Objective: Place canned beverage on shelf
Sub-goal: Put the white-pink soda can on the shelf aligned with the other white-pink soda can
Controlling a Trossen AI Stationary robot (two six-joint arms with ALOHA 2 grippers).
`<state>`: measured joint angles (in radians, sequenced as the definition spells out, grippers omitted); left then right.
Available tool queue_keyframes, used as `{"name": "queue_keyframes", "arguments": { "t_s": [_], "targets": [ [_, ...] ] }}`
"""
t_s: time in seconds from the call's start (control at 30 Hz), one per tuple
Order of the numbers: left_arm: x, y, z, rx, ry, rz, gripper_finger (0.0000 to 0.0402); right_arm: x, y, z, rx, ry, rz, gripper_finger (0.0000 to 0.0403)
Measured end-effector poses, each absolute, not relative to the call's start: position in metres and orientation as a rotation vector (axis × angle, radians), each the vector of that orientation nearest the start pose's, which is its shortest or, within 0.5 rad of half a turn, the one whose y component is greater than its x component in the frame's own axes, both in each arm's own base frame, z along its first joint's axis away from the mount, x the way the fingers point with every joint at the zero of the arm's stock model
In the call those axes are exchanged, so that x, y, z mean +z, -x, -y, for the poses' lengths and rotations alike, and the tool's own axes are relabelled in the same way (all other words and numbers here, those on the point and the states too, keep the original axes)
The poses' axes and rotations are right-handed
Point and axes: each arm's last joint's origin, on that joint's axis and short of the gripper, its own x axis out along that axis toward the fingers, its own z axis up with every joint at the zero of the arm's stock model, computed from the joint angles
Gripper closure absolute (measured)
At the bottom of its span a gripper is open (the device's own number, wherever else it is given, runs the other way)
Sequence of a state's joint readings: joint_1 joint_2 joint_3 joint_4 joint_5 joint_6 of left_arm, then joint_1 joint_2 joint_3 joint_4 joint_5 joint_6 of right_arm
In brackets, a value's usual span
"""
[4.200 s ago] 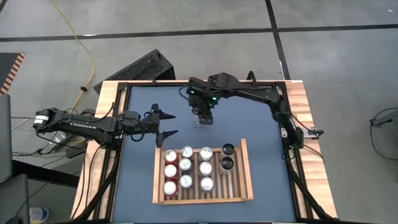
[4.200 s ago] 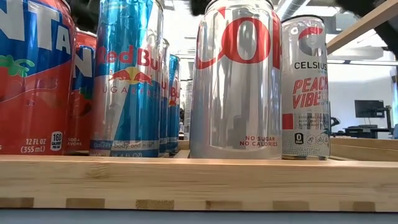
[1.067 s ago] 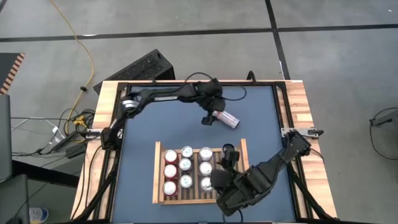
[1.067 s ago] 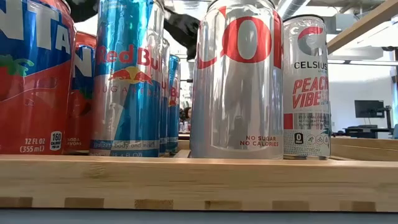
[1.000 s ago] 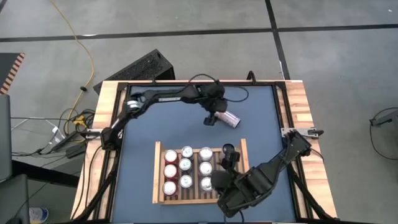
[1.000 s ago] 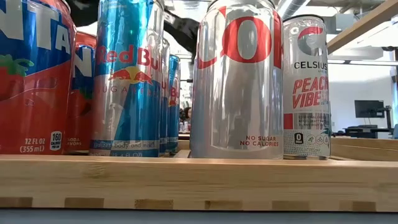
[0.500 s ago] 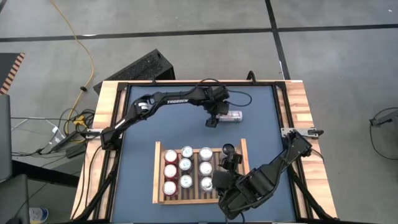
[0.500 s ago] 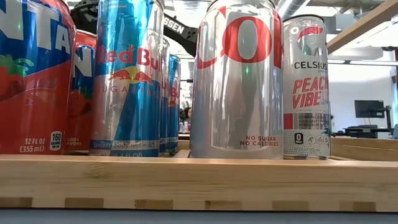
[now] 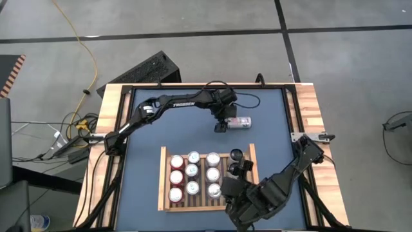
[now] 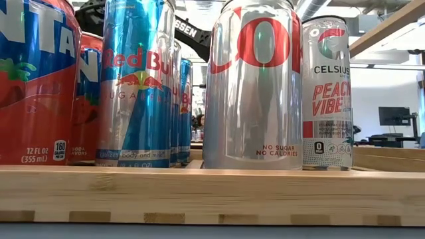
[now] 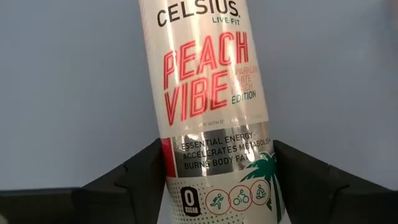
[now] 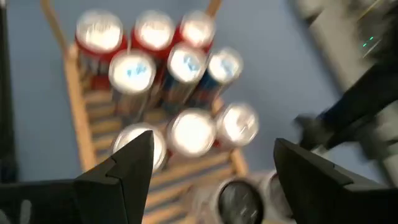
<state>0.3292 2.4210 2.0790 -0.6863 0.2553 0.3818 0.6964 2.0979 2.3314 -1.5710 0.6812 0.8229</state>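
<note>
Grey concrete floor surrounds the wood-edged blue bench (image 9: pixel 148 122), where the shelf (image 9: pixel 252 177), a light-wood slatted tray, sits toward the near side holding upright cans in rows, among them red cans (image 9: pixel 176 178) on its left and silver-topped cans (image 9: pixel 213 174) in the middle. Well apart from the shelf, toward the far side of the bench, the left end effector (image 9: pixel 226 121) has its fingers (image 11: pixel 134 177) closed on a Celsius can (image 11: pixel 211 106), a white Peach Vibe can lying on its side on the blue surface and gripped near its lower end. The right end effector (image 9: pixel 226 188) hangs over the shelf's right portion with its fingers (image 12: pixel 130 165) spread wide and nothing between them, the cans visible below it in the right wrist view
</note>
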Motion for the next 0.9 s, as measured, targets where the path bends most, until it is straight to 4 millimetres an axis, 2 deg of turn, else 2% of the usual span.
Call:
{"name": "queue_keyframes", "arguments": {
  "t_s": [0.13, 0.23, 0.43, 0.53, 0.67, 0.8, 0.9],
  "targets": [
    [0.176, -0.49, -0.157, -0.25, 0.089, -0.934, 0.0165, 0.364, -0.304, -0.256, -0.469, 0.203, -0.731, 0.0108],
    [0.193, -0.487, -0.156, -0.318, 0.147, -0.87, 0.0165, 0.368, -0.292, -0.268, -0.508, 0.232, -0.6, 0.0111],
    [0.268, -0.47, -0.156, -0.184, 0.015, -0.744, 0.0165, 0.378, -0.281, -0.273, -0.574, 0.206, -0.426, 0.0112],
    [0.294, -0.455, -0.158, -0.108, -0.017, -0.692, 0.0165, 0.382, -0.284, -0.267, -0.635, 0.164, -0.329, 0.0113],
    [0.312, -0.421, -0.163, 0.066, 0.006, -0.61, 0.0165, 0.388, -0.289, -0.256, -0.71, 0.153, -0.221, 0.0113],
    [0.327, -0.362, -0.156, 0.25, -0.019, -0.409, 0.0165, 0.403, -0.289, -0.239, -0.749, 0.133, -0.191, 0.0113],
    [0.32, -0.317, -0.14, 0.369, -0.053, -0.263, 0.0165, 0.426, -0.281, -0.215, -0.78, 0.074, -0.163, 0.0113]
  ]
}}
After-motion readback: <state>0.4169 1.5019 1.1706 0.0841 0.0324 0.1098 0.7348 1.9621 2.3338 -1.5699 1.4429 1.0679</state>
